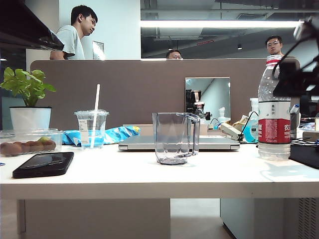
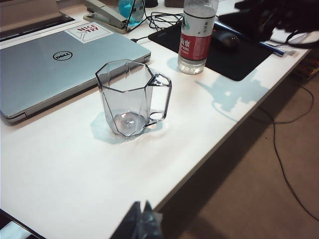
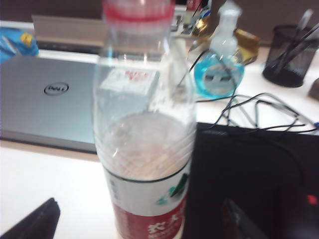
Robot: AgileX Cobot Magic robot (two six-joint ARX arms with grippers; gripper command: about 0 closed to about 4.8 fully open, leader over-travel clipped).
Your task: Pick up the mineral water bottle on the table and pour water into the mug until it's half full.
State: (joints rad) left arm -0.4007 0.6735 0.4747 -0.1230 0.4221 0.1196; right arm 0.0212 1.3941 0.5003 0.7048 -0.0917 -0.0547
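We see the tall clear plastic mineral water bottle upright near the white tabletop's right edge, ungripped. Our right gripper nears it, jaws apart. The angular glass mug stands mid-table. Our left gripper hangs off the front edge; its jaws are shut.

The laptop lid bears the "DELL" logo and a red-lettered "NICE TRY" sticker. The bottle label's white characters include "农夫".

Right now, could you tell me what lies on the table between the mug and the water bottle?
Nothing: in the left wrist view, bare white table separates the mug from the water bottle. The laptop sits behind that stretch.
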